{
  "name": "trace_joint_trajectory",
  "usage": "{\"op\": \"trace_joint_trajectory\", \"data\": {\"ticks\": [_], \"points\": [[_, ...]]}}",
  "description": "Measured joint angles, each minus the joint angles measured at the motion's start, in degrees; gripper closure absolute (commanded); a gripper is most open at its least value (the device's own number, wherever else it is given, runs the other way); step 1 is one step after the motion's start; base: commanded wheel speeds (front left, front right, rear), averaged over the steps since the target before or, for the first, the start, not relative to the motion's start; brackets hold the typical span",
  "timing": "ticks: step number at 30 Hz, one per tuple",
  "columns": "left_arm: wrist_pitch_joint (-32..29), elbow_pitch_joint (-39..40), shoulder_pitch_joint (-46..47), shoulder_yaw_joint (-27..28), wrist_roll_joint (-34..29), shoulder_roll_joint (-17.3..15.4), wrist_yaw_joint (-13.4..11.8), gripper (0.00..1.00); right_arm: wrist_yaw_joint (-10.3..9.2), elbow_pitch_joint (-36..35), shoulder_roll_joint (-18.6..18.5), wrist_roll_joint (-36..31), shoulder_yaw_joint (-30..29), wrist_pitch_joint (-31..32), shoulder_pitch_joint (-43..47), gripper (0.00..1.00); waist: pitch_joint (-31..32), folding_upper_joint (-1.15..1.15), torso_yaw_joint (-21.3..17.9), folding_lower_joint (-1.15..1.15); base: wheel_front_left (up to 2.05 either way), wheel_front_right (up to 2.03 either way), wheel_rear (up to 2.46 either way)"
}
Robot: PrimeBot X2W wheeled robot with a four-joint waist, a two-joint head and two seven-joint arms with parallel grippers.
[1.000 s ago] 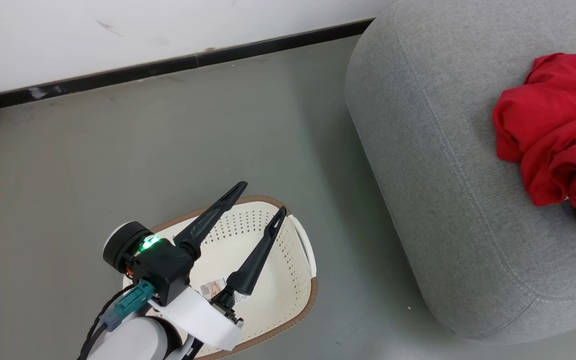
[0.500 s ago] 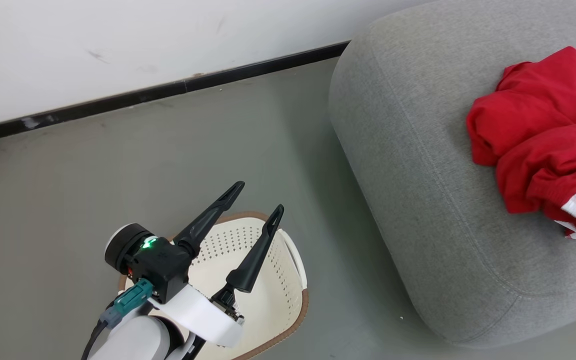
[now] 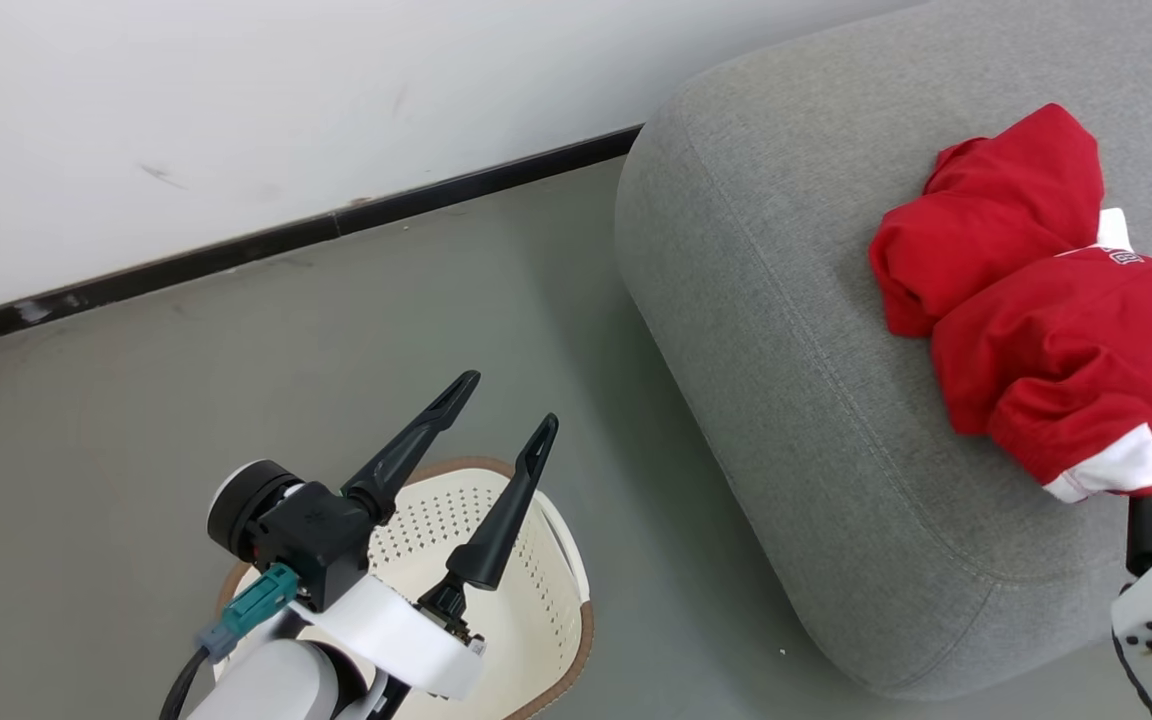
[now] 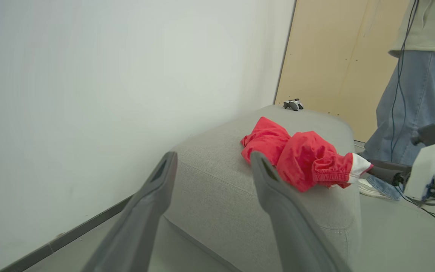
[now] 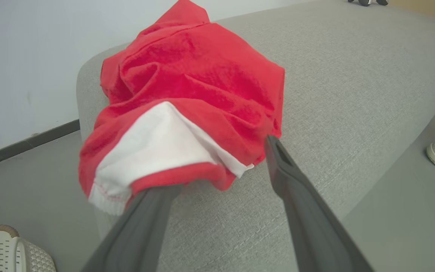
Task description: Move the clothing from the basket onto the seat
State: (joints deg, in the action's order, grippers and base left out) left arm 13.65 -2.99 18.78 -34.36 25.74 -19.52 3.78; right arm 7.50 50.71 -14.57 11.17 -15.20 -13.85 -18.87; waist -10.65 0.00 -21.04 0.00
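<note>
Head view: finds the clothing [image 3: 1036,330] heaped on the seat [image 3: 786,380] at its near edge, well apart from the left gripper [image 3: 509,400]. Left wrist: looks through parted, empty jaws. Right wrist: puts the right gripper [image 5: 221,166], released, astride the white hem.

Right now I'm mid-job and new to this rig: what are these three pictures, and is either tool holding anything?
It is a two-armed wheeled robot. The wide picture looks down from its head; the other two look along each arm's tool. The left tool hangs open over the basket, holding nothing. The red clothing lies bunched on the grey seat. In the right wrist view the right tool is open, spread wide at the white-trimmed hem, not clamped. A person's legs stand beyond the seat.
</note>
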Motion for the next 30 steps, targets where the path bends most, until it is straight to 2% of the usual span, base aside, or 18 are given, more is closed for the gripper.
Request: {"op": "trace_joint_trajectory", "data": {"ticks": [7, 18, 30], "points": [[0.1, -0.1, -1.6, 0.4, 0.4, 0.1, 0.0, 0.00, 0.00, 0.3, 0.4, 2.2, 2.6, 3.1, 2.8, 0.00, 1.1, 0.00, -0.9, 0.00, 0.00, 0.00, 0.00], [0.5, -0.2, -2.4, 0.6, 0.4, 0.5, 0.0, 0.00, 0.00, -1.5, 1.8, 9.4, 8.9, 13.8, 5.3, 0.00, 2.5, 0.00, -0.9, 0.00, 0.00, 0.00, 0.00], [0.5, -0.2, -3.8, 1.0, 0.4, 0.5, 0.0, 0.00, -0.01, -9.3, 2.3, 18.0, 16.1, 24.1, 9.0, 0.00, 3.5, 0.00, -1.1, 0.00, 0.00, 0.00, 0.00]]}}
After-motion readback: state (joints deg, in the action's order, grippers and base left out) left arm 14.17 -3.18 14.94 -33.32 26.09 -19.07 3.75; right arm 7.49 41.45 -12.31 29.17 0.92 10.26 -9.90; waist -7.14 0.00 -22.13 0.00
